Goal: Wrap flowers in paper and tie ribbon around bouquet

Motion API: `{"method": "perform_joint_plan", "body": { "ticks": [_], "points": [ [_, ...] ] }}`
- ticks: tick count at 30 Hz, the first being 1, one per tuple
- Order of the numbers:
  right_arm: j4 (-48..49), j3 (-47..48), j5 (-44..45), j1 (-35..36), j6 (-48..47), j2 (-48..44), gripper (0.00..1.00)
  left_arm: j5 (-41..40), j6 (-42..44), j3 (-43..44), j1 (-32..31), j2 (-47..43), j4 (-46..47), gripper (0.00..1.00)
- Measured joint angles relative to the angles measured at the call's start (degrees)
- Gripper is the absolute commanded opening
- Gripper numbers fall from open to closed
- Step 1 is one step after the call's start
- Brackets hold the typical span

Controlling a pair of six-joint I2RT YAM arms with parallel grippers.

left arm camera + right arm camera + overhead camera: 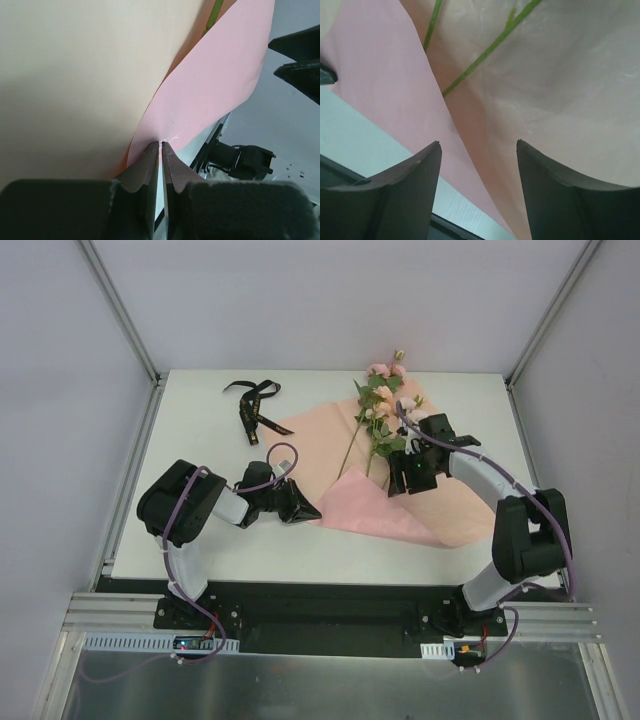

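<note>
White table (200, 410), flowers (380, 405) on pink paper (370, 510), left tool (161, 144) pinching paper, right tool (479, 145) spread

A lab enclosure: white panel walls (330, 300), aluminium framing (120, 308)

The paper (470, 510) lies on the table (200, 440), right of centre, its near-left part folded up over itself. The flowers (383, 400) lie on it, blossoms past its far edge, stalks running toward the near left. The ribbon (250, 405) lies on the table left of the blossoms, by the paper's far-left corner. The left gripper (312, 510) sits at the fold's left edge; the right gripper (410, 478) hangs over the stalks.
</note>
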Motion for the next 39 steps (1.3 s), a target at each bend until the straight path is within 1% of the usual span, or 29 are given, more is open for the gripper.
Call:
{"method": "perform_joint_plan", "body": {
  "ticks": [3,5,9,11,12,13,14,16,17,19,20,22,27,30,33,34,36,39],
  "points": [
    [0.17,1.79,-7.8,-2.99,-2.75,4.79,0.58,0.17,0.11,0.0,0.0,0.0,0.02,0.08],
    [0.11,2.23,-13.07,-4.0,-4.2,6.43,0.58,0.46,0.11,0.0,0.0,0.11,0.22,0.08],
    [0.07,3.23,-20.85,-4.11,-5.6,8.59,0.49,1.18,0.11,0.0,0.0,0.37,0.63,0.08],
    [0.48,3.48,-23.28,-3.96,-5.77,9.68,0.47,1.44,0.13,0.0,0.0,0.52,0.72,0.08],
    [0.61,3.48,-24.15,-3.96,-5.75,10.21,0.41,1.55,0.13,0.0,0.0,0.72,0.94,0.08],
    [0.66,3.48,-24.81,-3.96,-5.73,10.6,0.39,1.7,0.11,0.0,0.0,0.92,1.16,0.08],
    [0.79,3.48,-25.24,-3.96,-5.64,10.84,0.33,1.88,0.09,0.0,0.0,1.07,1.51,0.08],
    [1.25,3.48,-25.99,-3.96,-5.35,10.97,0.25,2.05,0.09,0.0,0.0,1.25,1.9,0.09],
    [1.57,3.48,-26.18,-3.96,-5.18,10.97,0.17,2.1,0.09,0.0,0.0,1.25,1.95,0.1],
    [2.49,3.48,-26.47,-3.91,-4.72,10.97,0.1,2.12,0.09,0.0,0.0,1.25,2.01,0.12],
    [2.75,3.54,-26.47,-3.76,-4.37,10.97,0.05,2.16,0.09,0.0,0.0,1.25,2.05,0.13],
    [3.1,3.87,-26.45,-3.54,-4.2,10.97,0.01,2.23,0.04,0.0,0.0,1.25,2.14,0.16],
    [3.5,5.57,-24.57,-1.95,-4.07,10.97,0.01,2.32,0.42,0.0,0.0,-0.31,0.87,0.29],
    [3.63,6.71,-23.32,-1.22,-4.33,10.97,0.0,2.19,1.57,0.0,0.0,-3.61,-1.88,0.31],
    [3.37,8.41,-22.4,-1.16,-4.9,11.47,0.01,1.66,2.43,0.02,-0.07,-7.67,-4.39,0.31],
    [3.34,9.09,-22.16,-1.16,-5.16,11.87,0.0,1.53,2.84,0.17,-0.22,-8.98,-5.2,0.29],
    [3.39,10.21,-21.53,-1.16,-5.53,12.85,0.0,1.42,3.34,1.01,-0.72,-10.78,-7.02,0.27],
    [3.39,10.8,-20.94,-1.16,-5.86,14.51,0.01,1.33,4.37,2.84,-1.38,-11.26,-9.11,0.23]
  ]
}}
